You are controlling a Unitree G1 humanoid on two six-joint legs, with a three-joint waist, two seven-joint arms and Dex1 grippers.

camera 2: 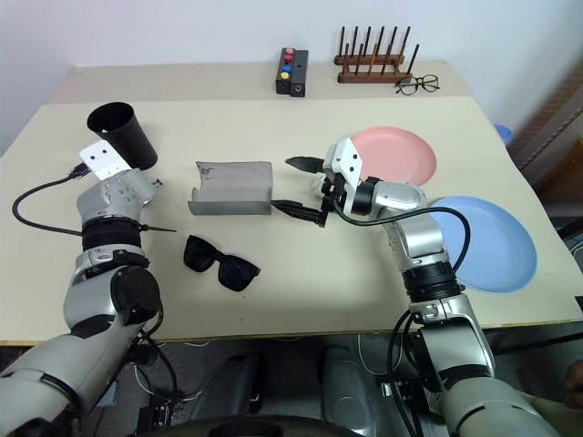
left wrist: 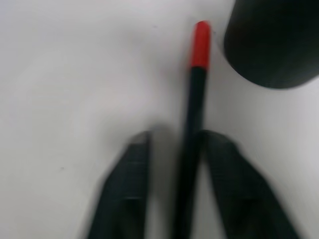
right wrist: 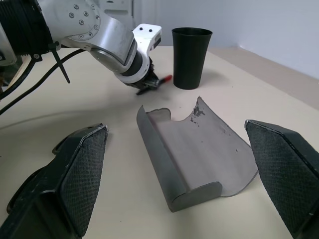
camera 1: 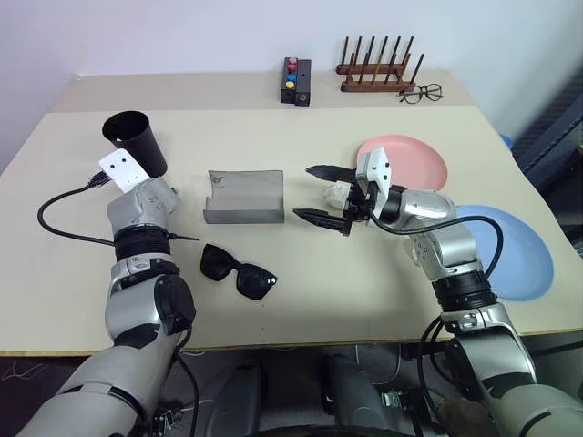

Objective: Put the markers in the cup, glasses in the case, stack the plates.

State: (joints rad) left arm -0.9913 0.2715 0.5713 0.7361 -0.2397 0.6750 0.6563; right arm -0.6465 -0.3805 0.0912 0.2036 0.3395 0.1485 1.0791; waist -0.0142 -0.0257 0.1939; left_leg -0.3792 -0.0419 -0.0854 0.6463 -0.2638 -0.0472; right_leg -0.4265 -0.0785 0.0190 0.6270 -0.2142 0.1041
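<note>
Beige tabletop (camera 1: 364,300). Left end effector (right wrist: 148,85), beside the black cup (camera 1: 135,141) at the left edge, is closing on the red-tipped marker (left wrist: 195,99). Right end effector (camera 1: 321,194) hangs released beside the open grey case (camera 1: 242,196). Sunglasses (camera 1: 237,269) lie nearer the front edge; pink plate (camera 1: 421,159) and blue plate (camera 1: 519,255) lie apart toward the right edge.

A broad beige flat-topped table (camera 1: 301,300) carries everything. Near its middle lies the open grey matte glasses case (camera 1: 242,197). Nearer the robot than the case lie the black thick-framed sunglasses (camera 1: 237,269). Left of the case stands the tall glossy black plastic cup (camera 1: 137,141), with the dark red-tipped marker (left wrist: 195,99) just beside it. Right of the case lie the round salmon-pink plate (camera 1: 414,157) and the light-blue plate (camera 1: 519,255). Beyond the case sit a black box with coloured buttons (camera 1: 295,81), a wooden peg rack (camera 1: 378,68) and thin-rimmed clear-lens eyeglasses (camera 1: 421,93).
</note>
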